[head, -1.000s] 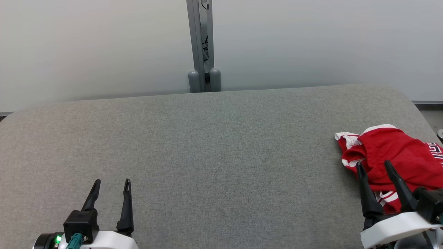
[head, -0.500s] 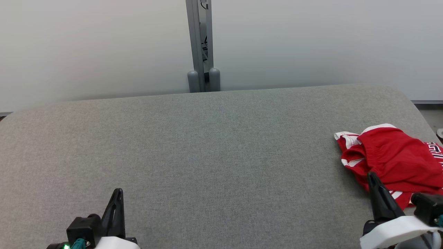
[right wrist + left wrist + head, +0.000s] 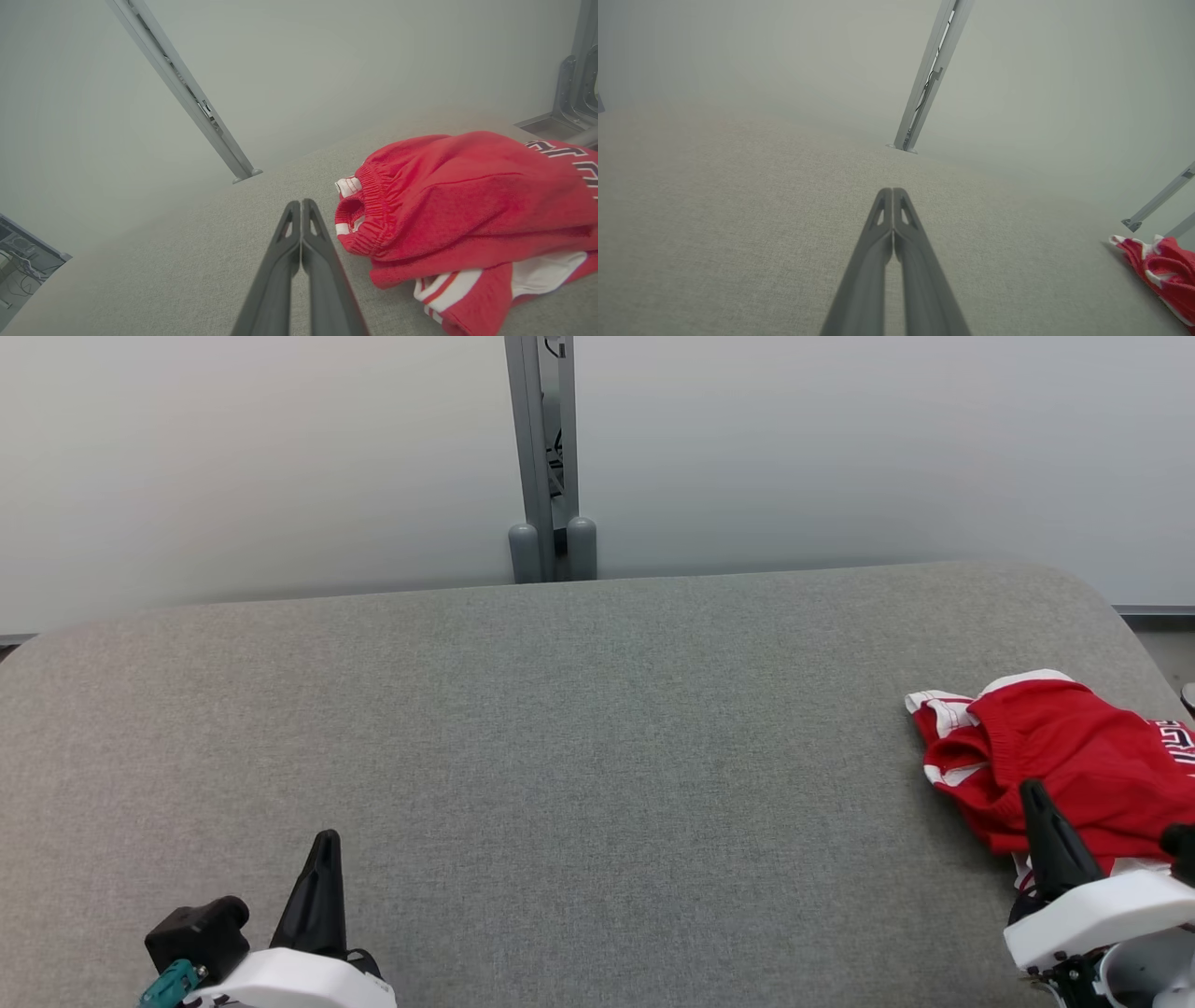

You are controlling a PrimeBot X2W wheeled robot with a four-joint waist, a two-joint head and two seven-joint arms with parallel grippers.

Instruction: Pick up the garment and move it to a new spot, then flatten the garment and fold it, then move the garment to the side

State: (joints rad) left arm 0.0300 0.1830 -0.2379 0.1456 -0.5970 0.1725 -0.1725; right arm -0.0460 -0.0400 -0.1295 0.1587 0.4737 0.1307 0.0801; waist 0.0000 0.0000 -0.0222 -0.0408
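Peering along our right pincer (image 3: 302, 203), we find it clenched and empty, red shorts (image 3: 472, 200) just beside its tips, elastic waistband (image 3: 373, 210) plain here; our left pincer (image 3: 893, 191) is likewise clenched and empty.

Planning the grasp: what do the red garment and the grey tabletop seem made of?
Red garment: likely soft fleece-like knit, matte, with fuzzy nap and gathered elastic band. Tabletop: seemingly grey woven fabric covering, matte, with fine visible weave.

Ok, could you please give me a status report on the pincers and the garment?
Left pincer shut, empty, over the table. Right pincer shut, empty, beside the red garment. Garment bunched near the table's right edge. Nothing in the way.
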